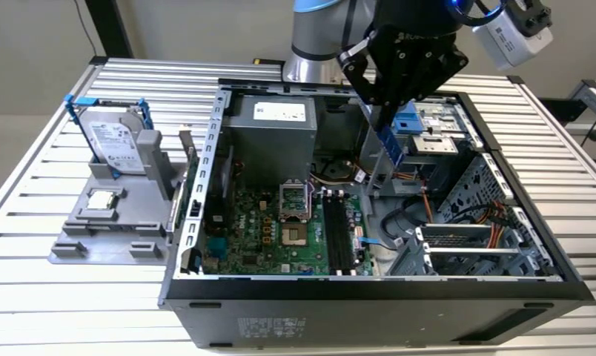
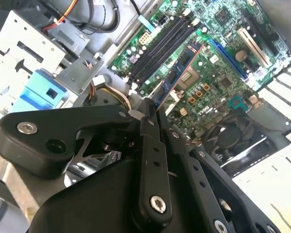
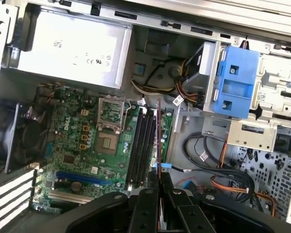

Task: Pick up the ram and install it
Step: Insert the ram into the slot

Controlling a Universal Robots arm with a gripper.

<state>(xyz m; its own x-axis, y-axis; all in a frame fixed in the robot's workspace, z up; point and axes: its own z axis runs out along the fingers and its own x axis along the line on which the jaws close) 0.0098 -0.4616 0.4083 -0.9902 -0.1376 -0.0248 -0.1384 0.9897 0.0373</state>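
Item 1: gripper (image 1: 382, 104), clenched on the ram (image 1: 392, 144). I grip it near the middle, so the stick lies lengthwise roughly level; most of the board stays clear of the fingers, I judge.
Item 2: ram, in the air over the open case (image 1: 377, 293), not seated.
Item 3: black slots (image 1: 338, 230) on the motherboard (image 1: 263, 237), at seven o'clock from the ram in the exterior view, unoccupied.

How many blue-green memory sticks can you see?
1. The ram is held in the gripper, above the motherboard inside the open computer case. Others could be hidden.
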